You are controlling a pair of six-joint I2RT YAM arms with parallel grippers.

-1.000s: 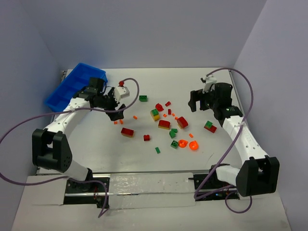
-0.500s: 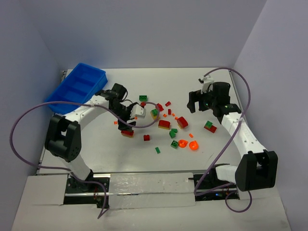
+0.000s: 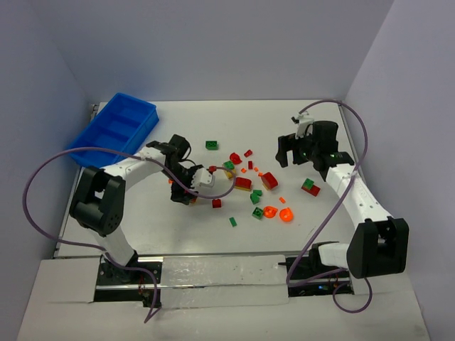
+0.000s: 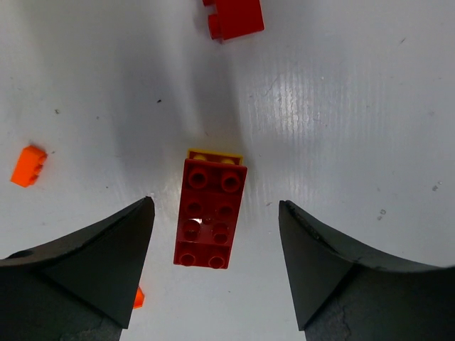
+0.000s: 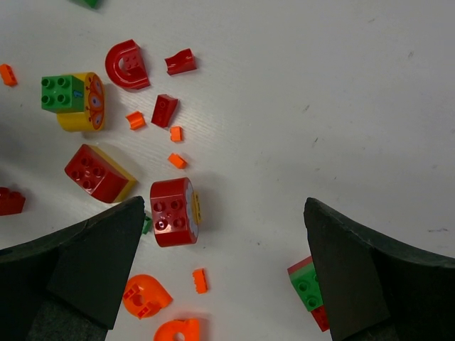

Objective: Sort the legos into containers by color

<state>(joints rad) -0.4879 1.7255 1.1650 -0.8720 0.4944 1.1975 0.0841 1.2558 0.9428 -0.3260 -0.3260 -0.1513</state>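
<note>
Left wrist view looked straight down on a red two-by-four brick (image 4: 211,217) lying studs-up on the white table (image 4: 341,106), a thin yellow edge (image 4: 215,154) showing at its far end; whether that was a second brick beneath it could not be told. The left gripper (image 4: 213,209) hung over it with its dark fingers (image 4: 106,249) spread wide on either side, touching nothing. To my eye, it was lined up to close across the brick's narrow width. A small orange piece (image 4: 29,165) lay off to the left, another red brick (image 4: 234,18) was cut off by the top edge, and an orange bit (image 4: 138,298) was half hidden behind the left finger. From above, the arm covered that red brick. The blue bin (image 3: 117,124) sat well apart at the table's far left corner, too small in view to tell what its compartments held. The remaining legos lay scattered mid-table, none yet sorted as far as I could see. The right gripper (image 5: 224,204) hovered open and empty above a rounded red brick (image 5: 173,212), a green brick on yellow (image 5: 71,99) and a red arch (image 5: 126,64). Its right finger partly hid a green-and-red piece (image 5: 306,284).
</note>
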